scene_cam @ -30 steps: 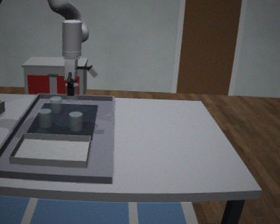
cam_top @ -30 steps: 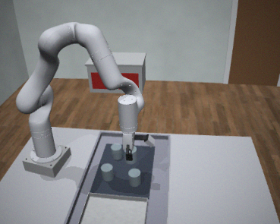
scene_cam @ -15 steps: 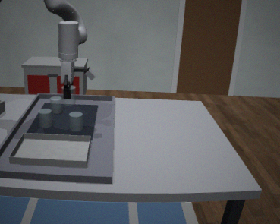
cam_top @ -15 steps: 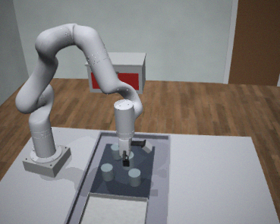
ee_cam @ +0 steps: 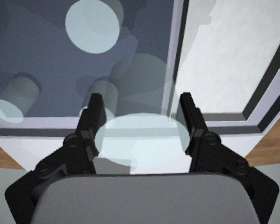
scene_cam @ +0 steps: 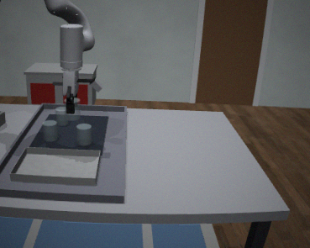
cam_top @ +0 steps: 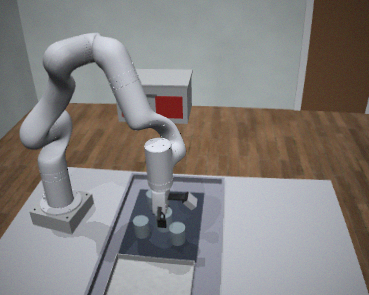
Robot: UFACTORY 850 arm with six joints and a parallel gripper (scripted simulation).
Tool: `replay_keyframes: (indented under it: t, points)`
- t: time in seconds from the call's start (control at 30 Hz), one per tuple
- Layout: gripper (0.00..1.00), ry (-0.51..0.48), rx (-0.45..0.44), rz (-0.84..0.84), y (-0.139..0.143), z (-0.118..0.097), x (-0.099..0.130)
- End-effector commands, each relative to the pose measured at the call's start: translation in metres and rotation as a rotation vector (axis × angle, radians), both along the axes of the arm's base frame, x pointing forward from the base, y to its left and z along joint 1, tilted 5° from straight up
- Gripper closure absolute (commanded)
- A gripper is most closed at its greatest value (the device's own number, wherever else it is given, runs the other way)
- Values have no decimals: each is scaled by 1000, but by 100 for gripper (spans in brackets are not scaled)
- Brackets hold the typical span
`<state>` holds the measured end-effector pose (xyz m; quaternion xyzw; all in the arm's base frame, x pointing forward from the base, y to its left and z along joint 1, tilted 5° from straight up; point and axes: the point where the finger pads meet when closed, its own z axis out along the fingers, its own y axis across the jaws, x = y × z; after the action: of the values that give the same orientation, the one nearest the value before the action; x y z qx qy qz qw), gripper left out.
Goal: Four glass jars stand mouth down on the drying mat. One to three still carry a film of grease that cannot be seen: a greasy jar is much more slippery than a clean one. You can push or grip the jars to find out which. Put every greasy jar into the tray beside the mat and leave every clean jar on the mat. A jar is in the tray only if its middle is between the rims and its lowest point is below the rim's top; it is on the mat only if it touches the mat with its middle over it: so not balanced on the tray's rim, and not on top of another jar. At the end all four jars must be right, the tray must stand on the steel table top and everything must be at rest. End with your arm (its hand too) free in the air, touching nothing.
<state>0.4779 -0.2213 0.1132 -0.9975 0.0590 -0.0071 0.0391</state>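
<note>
My gripper (cam_top: 161, 220) is shut on a pale glass jar (ee_cam: 143, 142), which fills the space between both fingers in the wrist view. It holds the jar high over the dark drying mat, well clear of it. It also shows in the exterior view (scene_cam: 73, 113) under the gripper (scene_cam: 70, 104). Three other jars stand mouth down on the mat: one front left (cam_top: 141, 227), one front right (cam_top: 177, 233), and one at the back (cam_top: 149, 195), partly hidden by the arm. The white tray (cam_top: 149, 279) lies in front of the mat and holds no jar.
Mat and tray sit inside a shallow grey rimmed base (scene_cam: 60, 150) on the white table. The arm's pedestal (cam_top: 62, 211) stands to the left. A grey and red cabinet (cam_top: 169, 96) stands behind the table.
</note>
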Motion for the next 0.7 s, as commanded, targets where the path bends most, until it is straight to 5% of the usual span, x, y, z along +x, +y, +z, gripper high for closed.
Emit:
replay_keyframes:
  t: [0.0, 0.67]
  points:
    - [100, -2, 0, 0, -12, 0, -3]
    - [100, -2, 0, 0, -69, -5, -21]
